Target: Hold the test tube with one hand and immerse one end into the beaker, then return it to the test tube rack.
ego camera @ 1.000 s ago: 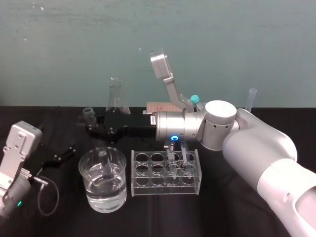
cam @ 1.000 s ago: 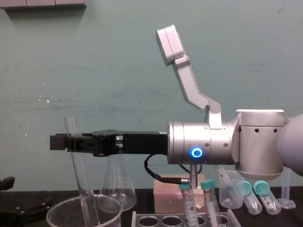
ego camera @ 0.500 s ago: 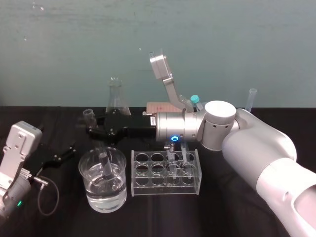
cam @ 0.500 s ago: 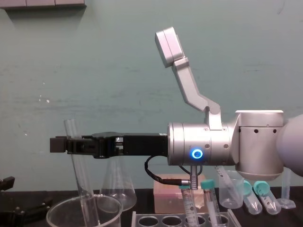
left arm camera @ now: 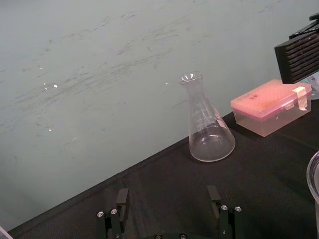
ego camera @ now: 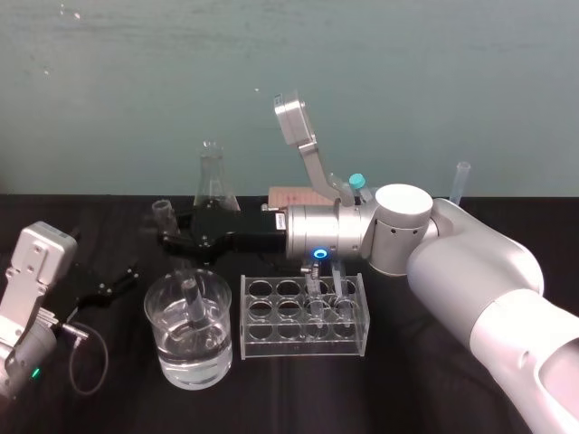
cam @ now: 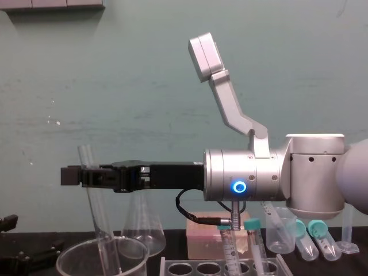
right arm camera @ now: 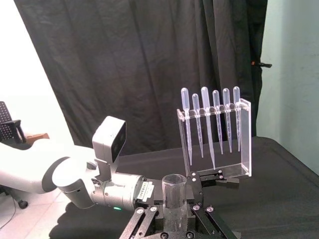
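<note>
Presently catalogued under the dipping step. Item, test tube [cam: 98, 213]: clear, uncapped, leaning with its mouth toward the robot's left, lower end below the rim of the beaker [ego camera: 165, 348]; whether the rounded tip has met the water cannot be told. Item, right gripper [cam: 73, 175]: clenched on the tube's upper part, a little under the mouth. Handling note, as judgement: lower slowly along the tube's own lean until the end is plainly wet, keeping it off the glass wall and floor; no wrist roll, since the tube is open and carries a little liquid; pressure constant, smooth glass being apt to slip. Then lift until the tip is clear of the thick rim before any sideways travel toward the test tube rack [ego camera: 271, 339], just beside the beaker on the robot's right; its holes nearest the beaker look free, while teal-capped tubes [cam: 227, 247] occupy those farther right. Item, right arm: reaching across from the robot's right, silver wrist [cam: 241, 172] level with blue ring lit, above the rack, long black fingers horizontal and extending over the beaker, camera bracket standing up from the wrist. Item, left gripper [left arm camera: 168, 209]: parked low at the table's left, well apart from the beaker, fingers spread, holding nothing, facing a conical flask [left arm camera: 209, 124] and a pink box [left arm camera: 269, 104].
</note>
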